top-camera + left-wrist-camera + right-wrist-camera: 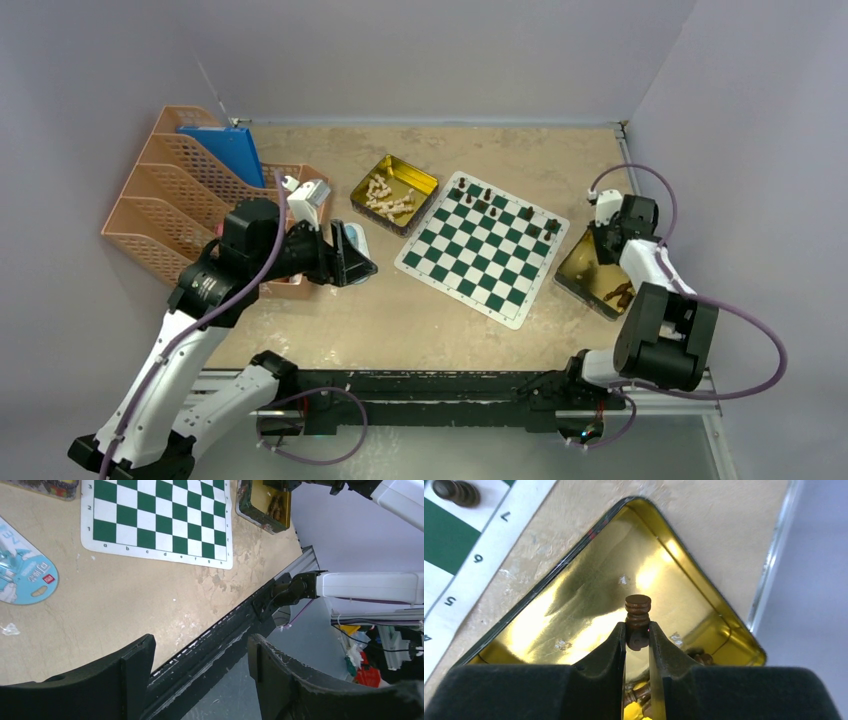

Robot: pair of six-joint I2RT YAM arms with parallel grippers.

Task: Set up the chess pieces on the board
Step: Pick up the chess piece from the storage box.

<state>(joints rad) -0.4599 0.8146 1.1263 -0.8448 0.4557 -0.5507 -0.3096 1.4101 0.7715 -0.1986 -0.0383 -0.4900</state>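
Right fingers (617,647) pinching dark piece (638,611) (over gold tin (574,605)); left fingers (132,667) apart, empty

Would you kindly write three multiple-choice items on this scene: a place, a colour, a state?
1. Where do the pale beige wooden chess pieces lie? A in a bowl; B in the rectangular gold tin left of the green-and-white checked board; C on that board.
2. What colour is the wooden piece in the right gripper? A beige; B red; C dark brown.
3. The left gripper is: A open and empty; B shut on a piece; C shut, empty.
Key: 1 B, they fill that tin; 2 C, its wood is brown; 3 A, jaws apart, nothing between.
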